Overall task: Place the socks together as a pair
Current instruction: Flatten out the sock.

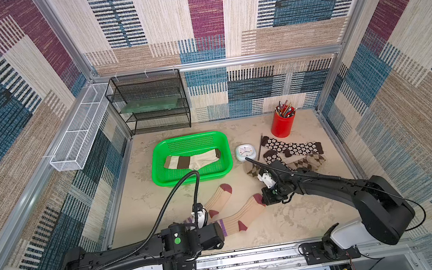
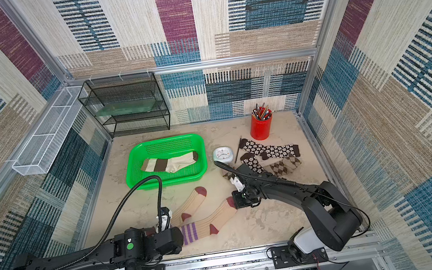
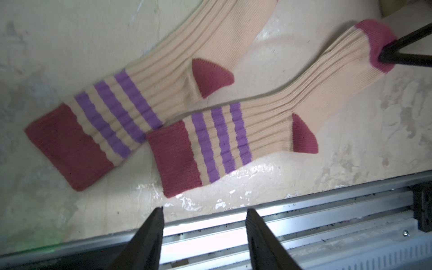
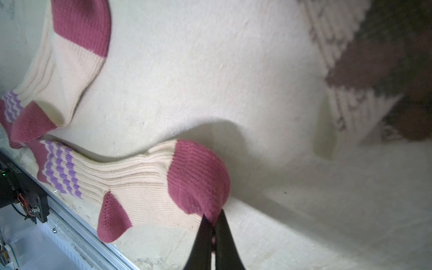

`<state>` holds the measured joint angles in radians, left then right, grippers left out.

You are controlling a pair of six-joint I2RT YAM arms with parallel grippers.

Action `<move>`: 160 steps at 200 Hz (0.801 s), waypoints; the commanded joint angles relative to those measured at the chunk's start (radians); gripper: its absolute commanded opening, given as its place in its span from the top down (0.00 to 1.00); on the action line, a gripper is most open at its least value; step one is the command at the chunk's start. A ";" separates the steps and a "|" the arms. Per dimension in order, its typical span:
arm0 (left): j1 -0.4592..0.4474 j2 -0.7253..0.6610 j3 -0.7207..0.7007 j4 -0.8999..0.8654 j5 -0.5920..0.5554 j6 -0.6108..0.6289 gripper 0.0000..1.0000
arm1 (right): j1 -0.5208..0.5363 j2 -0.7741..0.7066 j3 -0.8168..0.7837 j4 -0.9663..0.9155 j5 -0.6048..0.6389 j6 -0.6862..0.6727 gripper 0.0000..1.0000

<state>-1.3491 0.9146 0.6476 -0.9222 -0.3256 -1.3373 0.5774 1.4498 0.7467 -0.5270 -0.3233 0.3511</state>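
Two tan socks with maroon toes and purple-striped cuffs lie near the table's front edge, cuffs touching. The nearer sock (image 1: 246,215) (image 3: 304,100) has its maroon toe pinched in my right gripper (image 4: 214,217), which is shut on it. The farther sock (image 1: 218,197) (image 3: 175,70) lies free. My left gripper (image 3: 204,210) hangs open and empty over the front rail, just short of the cuffs. A cream and brown block sock (image 1: 191,160) lies in the green basket. Flowered socks (image 1: 292,146) and argyle socks (image 1: 304,163) lie in a heap at the right.
The green basket (image 1: 156,159) stands mid-table, with a small clock (image 1: 245,151) and a loose pencil (image 1: 260,147) to its right. A red cup of pencils (image 1: 282,122) is at the back right. A black mesh rack (image 1: 150,101) and a white mesh tray (image 1: 78,129) are at the back left.
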 commanded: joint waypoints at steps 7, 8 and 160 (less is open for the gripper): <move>0.070 0.040 -0.039 0.010 0.105 -0.183 0.45 | 0.002 0.010 0.008 0.002 -0.016 -0.005 1.00; 0.074 0.040 -0.041 0.011 0.107 -0.184 0.45 | 0.002 0.010 0.008 0.003 -0.016 -0.006 1.00; 0.335 0.232 -0.183 0.255 0.203 -0.093 0.88 | 0.005 0.013 0.023 0.001 -0.058 -0.017 1.00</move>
<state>-1.0203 1.1675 0.4988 -0.7025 -0.1833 -1.4303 0.5823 1.4628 0.7490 -0.5282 -0.3672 0.3500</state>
